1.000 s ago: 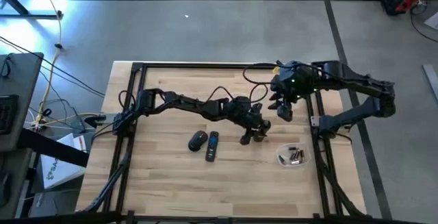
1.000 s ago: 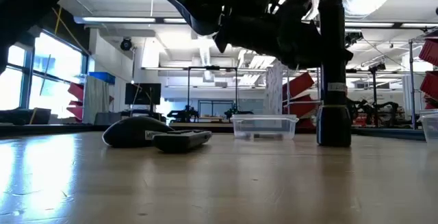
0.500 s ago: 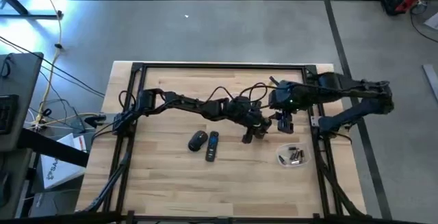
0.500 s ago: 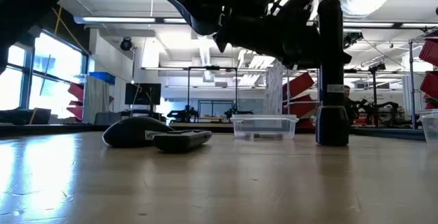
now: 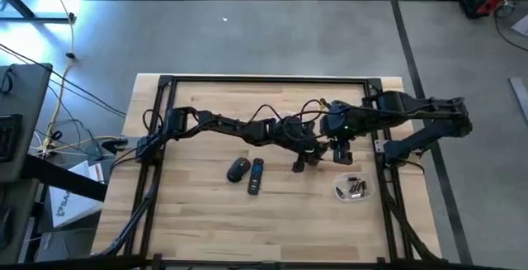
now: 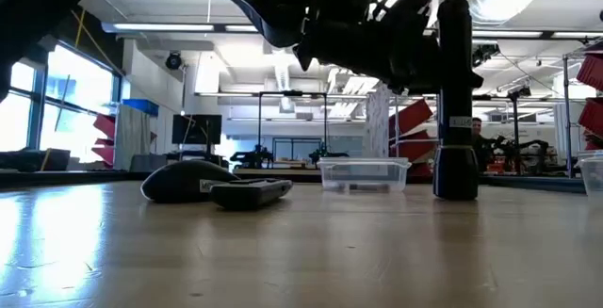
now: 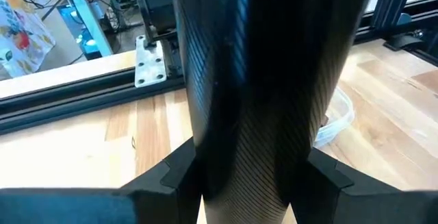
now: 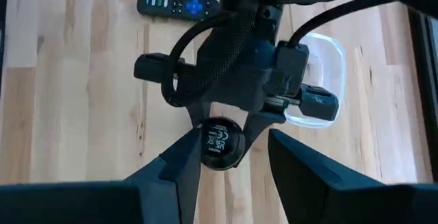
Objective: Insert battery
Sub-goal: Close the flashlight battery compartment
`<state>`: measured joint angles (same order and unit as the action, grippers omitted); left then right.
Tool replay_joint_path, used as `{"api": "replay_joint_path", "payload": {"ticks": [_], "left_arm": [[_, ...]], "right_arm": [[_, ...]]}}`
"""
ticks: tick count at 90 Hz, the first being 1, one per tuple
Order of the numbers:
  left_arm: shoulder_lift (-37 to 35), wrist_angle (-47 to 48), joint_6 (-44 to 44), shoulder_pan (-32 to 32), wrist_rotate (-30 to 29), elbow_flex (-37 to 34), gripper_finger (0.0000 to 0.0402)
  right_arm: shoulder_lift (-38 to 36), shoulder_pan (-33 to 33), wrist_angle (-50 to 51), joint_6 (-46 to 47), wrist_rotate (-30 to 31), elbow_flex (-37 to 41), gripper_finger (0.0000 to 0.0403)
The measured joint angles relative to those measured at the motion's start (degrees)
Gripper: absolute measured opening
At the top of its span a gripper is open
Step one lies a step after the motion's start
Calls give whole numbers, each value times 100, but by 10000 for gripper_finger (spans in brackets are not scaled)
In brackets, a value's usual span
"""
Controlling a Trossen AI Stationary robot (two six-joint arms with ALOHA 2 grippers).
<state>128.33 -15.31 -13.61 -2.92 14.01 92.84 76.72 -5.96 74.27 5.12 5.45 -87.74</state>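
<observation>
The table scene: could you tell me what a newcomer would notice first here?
The left gripper holds a dark flashlight upright at mid-table, with the right gripper open just above its end cap. Beside them lie a computer mouse, a remote control, and a clear container of batteries.

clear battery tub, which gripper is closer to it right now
Right. The right gripper hovers just behind the clear tub, toward the table's far edge. The left gripper holds the upright flashlight, farther off to the tub's left.
</observation>
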Motion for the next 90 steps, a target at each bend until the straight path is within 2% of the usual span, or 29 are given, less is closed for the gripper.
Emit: {"api": "replay_joint_path", "payload": {"ticks": [15, 47, 64, 90], "left_arm": [[0, 12, 24, 2, -19, 0, 146], [-4, 50, 150, 2, -35, 2, 146], [-4, 57, 152, 4, -38, 5, 146], [-4, 55, 195, 0, -23, 4, 146]], "right_arm": [[-20, -21, -266, -65, -218, 473, 138], [-43, -15, -587, -9, -181, 878, 130], [-133, -19, -553, 227, -179, 897, 115], [-346, -21, -497, 343, 0, 919, 112]]}}
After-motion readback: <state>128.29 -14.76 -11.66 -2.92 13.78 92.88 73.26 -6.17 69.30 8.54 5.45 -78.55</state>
